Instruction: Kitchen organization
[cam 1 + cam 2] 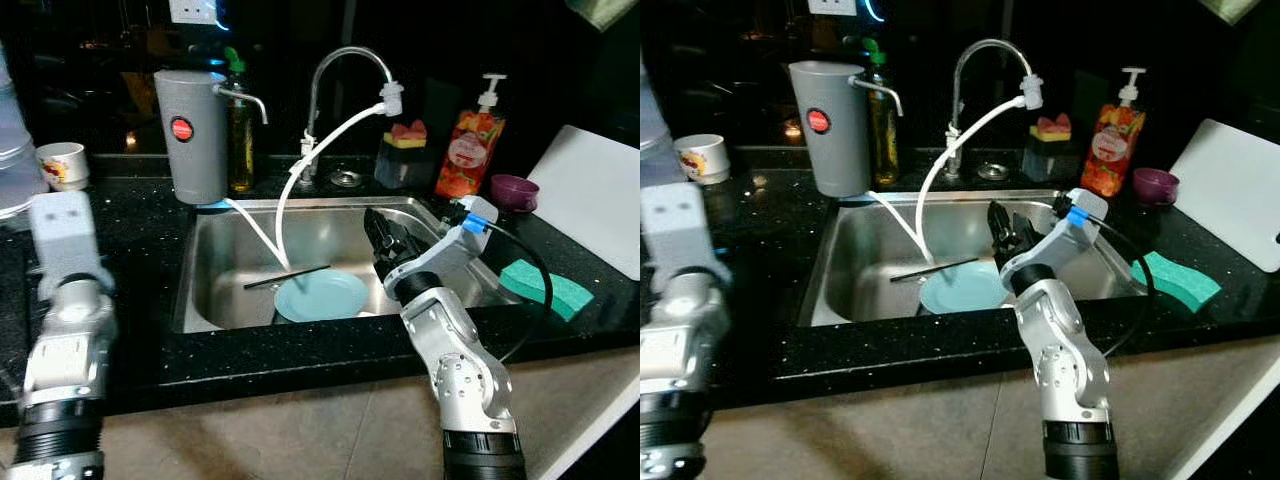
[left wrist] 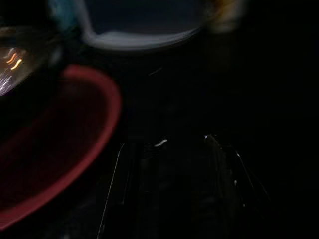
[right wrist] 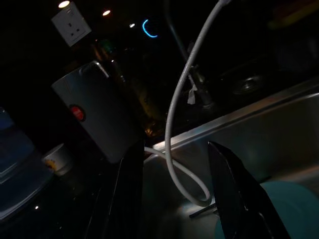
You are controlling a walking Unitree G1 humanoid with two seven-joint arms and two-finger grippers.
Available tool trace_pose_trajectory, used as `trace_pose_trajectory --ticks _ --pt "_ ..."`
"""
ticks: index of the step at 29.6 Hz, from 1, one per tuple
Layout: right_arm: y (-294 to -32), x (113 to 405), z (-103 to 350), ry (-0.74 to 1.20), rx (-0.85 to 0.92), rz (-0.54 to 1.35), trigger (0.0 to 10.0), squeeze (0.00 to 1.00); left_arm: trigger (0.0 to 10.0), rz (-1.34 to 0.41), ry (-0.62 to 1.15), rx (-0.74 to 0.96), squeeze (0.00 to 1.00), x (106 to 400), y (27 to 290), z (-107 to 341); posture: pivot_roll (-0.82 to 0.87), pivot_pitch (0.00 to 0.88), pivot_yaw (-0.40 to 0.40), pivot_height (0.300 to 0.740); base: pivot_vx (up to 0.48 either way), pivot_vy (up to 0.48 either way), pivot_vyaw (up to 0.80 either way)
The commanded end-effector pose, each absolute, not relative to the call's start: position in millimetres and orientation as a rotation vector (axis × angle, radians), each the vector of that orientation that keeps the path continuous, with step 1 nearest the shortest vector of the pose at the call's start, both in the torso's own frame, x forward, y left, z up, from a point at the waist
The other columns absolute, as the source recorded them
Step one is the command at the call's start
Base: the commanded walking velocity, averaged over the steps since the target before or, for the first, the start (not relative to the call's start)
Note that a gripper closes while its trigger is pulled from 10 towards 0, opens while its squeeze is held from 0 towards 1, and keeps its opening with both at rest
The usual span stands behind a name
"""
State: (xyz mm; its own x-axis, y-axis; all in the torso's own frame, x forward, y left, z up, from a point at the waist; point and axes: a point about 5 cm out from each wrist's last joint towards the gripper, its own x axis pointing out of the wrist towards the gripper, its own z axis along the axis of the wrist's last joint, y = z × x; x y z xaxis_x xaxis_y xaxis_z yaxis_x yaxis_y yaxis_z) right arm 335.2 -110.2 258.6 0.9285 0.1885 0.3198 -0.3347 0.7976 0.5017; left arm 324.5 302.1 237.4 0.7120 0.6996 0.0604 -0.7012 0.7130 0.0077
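While you look through the left eye view, note the steel sink (image 1: pixel 215 265) set into the black desk (image 1: pixel 130 210). A light blue plate (image 1: pixel 320 296) lies on the sink floor, with a dark chopstick (image 1: pixel 287 276) lying just beside its far rim. Your right end effector (image 1: pixel 378 238) reaches over the sink's right part, above and just right of the plate, touching nothing. A grey water filter (image 1: pixel 190 135) stands on the desk behind the sink's left corner; a white hose (image 1: pixel 300 170) runs from the faucet (image 1: pixel 345 80) down into the basin. Right of the faucet stand a sponge holder (image 1: pixel 405 155), a soap dispenser (image 1: pixel 470 145) and a small purple cup (image 1: pixel 513 191). A green sponge (image 1: pixel 545 285) lies on the desk right of the sink, near a white cutting board (image 1: pixel 595 195). A small white cup (image 1: pixel 63 165) sits far left. Your left arm (image 1: pixel 65 320) hangs at the desk's front left.

Right eye view: same layout; plate partly behind the right arm.

Left wrist view: very dark. You can make out a red curved rim (image 2: pixel 97 129) and a pale blurred rim (image 2: pixel 139 40). Left end effector (image 2: pixel 169 189): fingers faintly outlined, well spread.

Right wrist view: the two black fingers (image 3: pixel 234 189) stand apart, nothing between them. Beyond them you see hose, filter and plate edge.
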Motion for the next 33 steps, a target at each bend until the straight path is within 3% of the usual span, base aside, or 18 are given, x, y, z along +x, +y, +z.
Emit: trace_pose_trajectory --ticks 1,14,23,24,25,26,27,28,33 --pt "-111.3 334.3 255.7 -0.260 0.583 0.281 10.0 0.00 10.0 0.808 0.011 0.018 0.00 320.9 312.1 225.4 0.05 0.059 -0.073 0.740 0.000 0.000 0.00" --pt "-111.1 334.0 255.4 -0.256 0.576 0.282 10.0 0.00 10.0 0.859 0.103 -0.098 0.00 321.8 323.6 210.6 0.04 0.054 -0.074 0.740 0.000 0.000 0.00" --pt "-109.9 335.0 256.1 -0.257 0.574 0.285 10.0 0.00 10.0 0.792 0.220 -0.414 0.00 327.2 313.3 189.9 0.04 0.056 -0.077 0.740 0.000 0.000 0.00" --pt "-110.0 335.0 256.1 -0.257 0.575 0.285 10.0 0.00 6.0 0.790 0.231 -0.445 0.00 327.3 312.4 188.1 0.04 0.056 -0.077 0.740 0.000 0.000 0.00" --pt "-110.0 335.0 256.0 -0.257 0.575 0.285 10.0 0.00 5.0 0.787 0.238 -0.469 0.00 327.5 311.8 186.7 0.04 0.056 -0.077 0.740 0.000 0.000 0.00" --pt "-110.0 335.0 256.0 -0.257 0.575 0.285 10.0 0.00 5.0 0.787 0.238 -0.469 0.00 327.5 311.8 186.7 0.04 0.056 -0.077 0.740 0.000 0.000 0.00" --pt "-110.1 335.2 256.0 -0.256 0.574 0.285 10.0 0.00 3.1 0.785 0.243 -0.480 0.00 327.7 311.6 185.9 0.04 0.056 -0.077 0.740 0.000 0.000 0.00" --pt "-110.4 335.3 255.9 -0.256 0.575 0.285 10.0 0.00 0.0 0.784 0.251 -0.482 0.00 327.6 311.7 184.6 0.04 0.056 -0.077 0.740 0.000 0.000 0.00" --pt "-110.8 335.0 255.8 -0.257 0.576 0.284 10.0 0.00 0.0 0.794 0.268 -0.475 0.00 326.0 313.1 182.0 0.04 0.057 -0.076 0.740 0.000 0.000 0.00"
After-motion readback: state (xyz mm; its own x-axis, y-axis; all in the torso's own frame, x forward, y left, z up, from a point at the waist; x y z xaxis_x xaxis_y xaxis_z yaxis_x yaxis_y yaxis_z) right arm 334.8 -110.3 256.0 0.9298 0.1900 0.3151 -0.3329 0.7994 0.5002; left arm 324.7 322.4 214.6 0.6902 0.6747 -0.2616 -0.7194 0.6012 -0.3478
